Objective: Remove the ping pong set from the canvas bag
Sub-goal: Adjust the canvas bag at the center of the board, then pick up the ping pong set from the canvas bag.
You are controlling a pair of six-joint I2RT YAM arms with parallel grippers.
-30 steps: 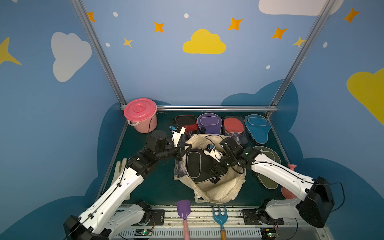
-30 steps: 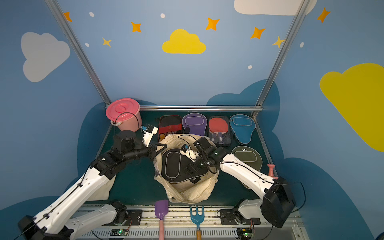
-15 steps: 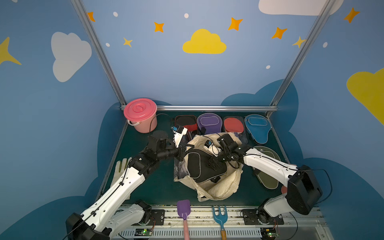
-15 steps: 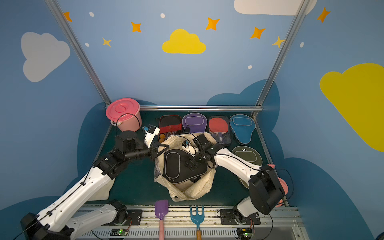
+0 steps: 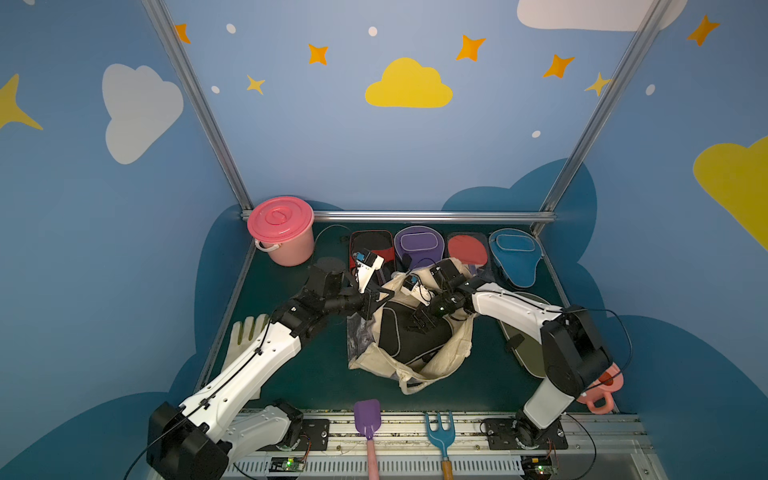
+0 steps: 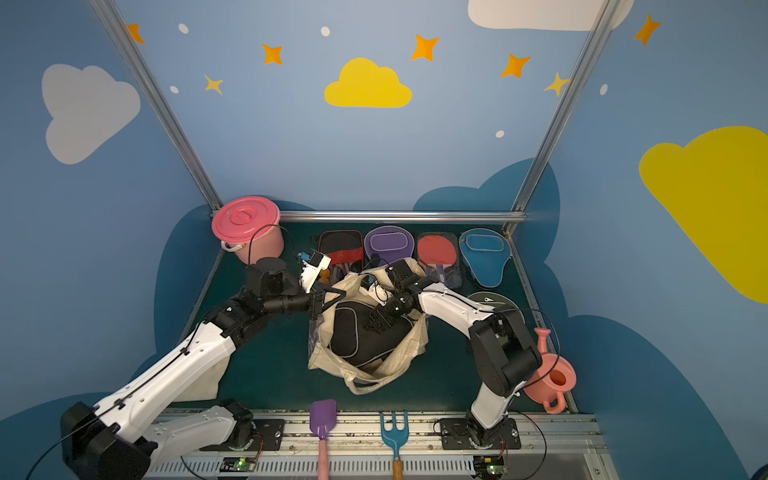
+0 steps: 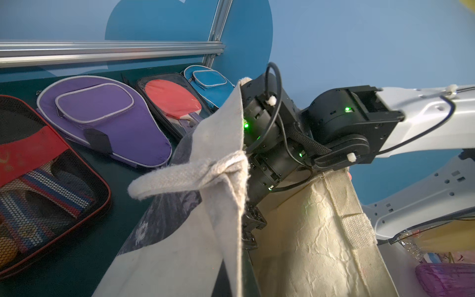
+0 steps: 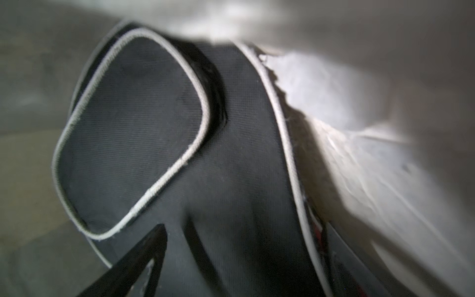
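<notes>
Right arm has folded in since the earlier frames: its elbow now stands high at lower right in both top views, and the right pincer [image 5: 422, 319] has pushed further into the canvas bag [image 5: 451, 353] at frame centre. Left pincer [image 5: 376, 300] has stayed at the bag's upper-left rim, closed right down on the cloth, holding the mouth up. Right pincer is spread wide w/ nothing in it. In the right wrist view one finger [image 8: 144, 252] hangs over the black cover [image 8: 180, 154]; contact cannot be told (view blurred). Step in hand, as judged: reach for the last set item inside the bag, i.e. the black cover. Already out, in a row along the back edge of the table [image 5: 291, 374]: black-red case [image 5: 371, 245], purple cover [image 5: 417, 247], red paddle [image 5: 465, 249], blue cover [image 5: 513, 255]. Olive cover [image 5: 523, 361] lies at right, partly under the arm. Next move req.: close on the cover's piped edge, not its flat face, then lift up and out w/o snagging the handles. Room: bare table at left-centre and below the bag; back row is full, and the pink bucket [image 5: 282, 230] blocks upper left.
</notes>
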